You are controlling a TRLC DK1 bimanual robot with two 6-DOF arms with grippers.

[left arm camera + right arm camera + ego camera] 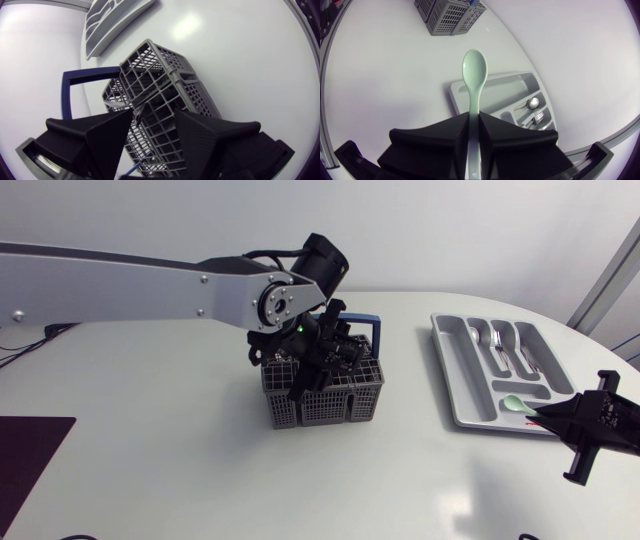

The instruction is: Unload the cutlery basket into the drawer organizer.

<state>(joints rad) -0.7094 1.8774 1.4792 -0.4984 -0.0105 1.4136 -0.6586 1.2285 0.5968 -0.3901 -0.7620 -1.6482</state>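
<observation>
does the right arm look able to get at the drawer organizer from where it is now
Probably yes. The right gripper, shut on the green spoon, hangs over a corner of the drawer organizer with nothing between them. The left gripper is far off at the cutlery basket.

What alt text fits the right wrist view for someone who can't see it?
The right gripper is shut on a pale green spoon, bowl pointing ahead, held over the grey drawer organizer, which holds metal cutlery. The cutlery basket stands farther off on the table.
</observation>
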